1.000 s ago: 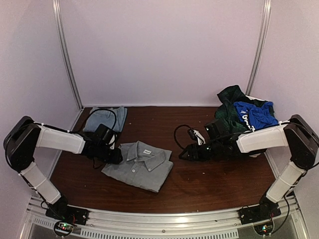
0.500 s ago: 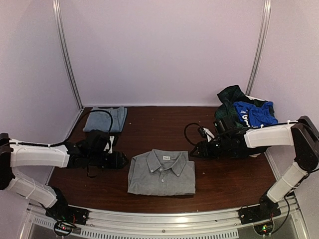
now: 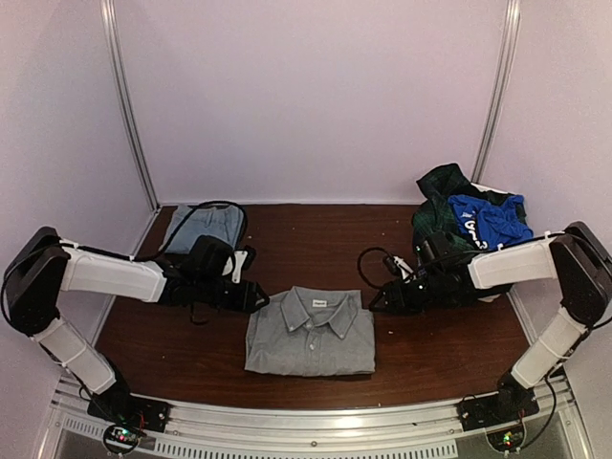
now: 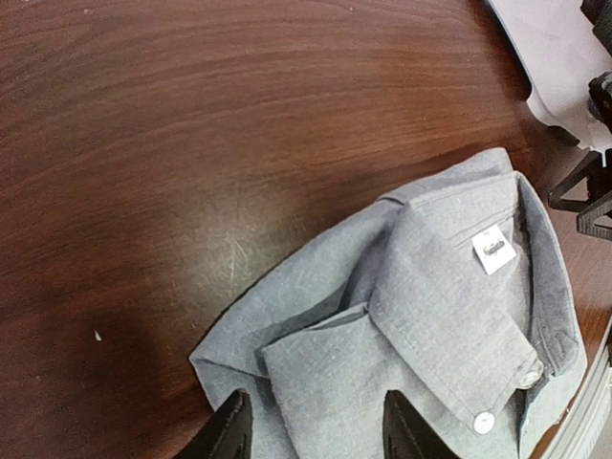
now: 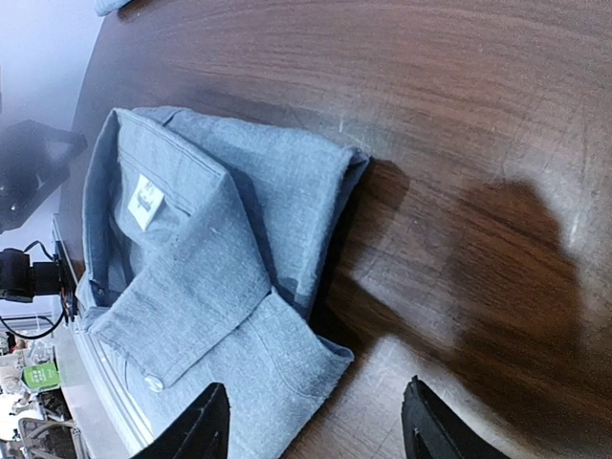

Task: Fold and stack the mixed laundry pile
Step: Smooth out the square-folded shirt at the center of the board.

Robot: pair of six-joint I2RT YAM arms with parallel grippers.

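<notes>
Presently on the tabletop (image 3: 316, 239), dark brown wood:

1. Mixed laundry pile (image 3: 449, 206). Rumpled heap in the far right corner, behind the right arm. Dark green plaid cloth makes up most of it, a bright blue piece with white lettering lies on top toward the right, and a little white shows at the right edge. It lies well apart from the left gripper.

2. Grey shirt (image 3: 309, 331). Folded into a flat rectangle at the near centre, front up, with its collar toward the far side. A white label (image 4: 492, 251) shows inside the collar, and the placket is buttoned.

3. Folded stack (image 3: 203, 228). Small, flat and blue-grey, at the far left corner, with a black cable looping over it.

4. Left gripper (image 3: 260, 298). Low at the shirt's far left corner. Its fingers (image 4: 228, 435) stand apart with nothing clamped between them, and the shirt's corner lies below the gap. Whether they touch the cloth cannot be told.

5. Right gripper (image 3: 378, 304). Low at the shirt's far right corner, with its jaws spread wide and empty. One finger hangs over the shirt's edge and the other over bare wood, where the gripper casts a shadow.
</notes>
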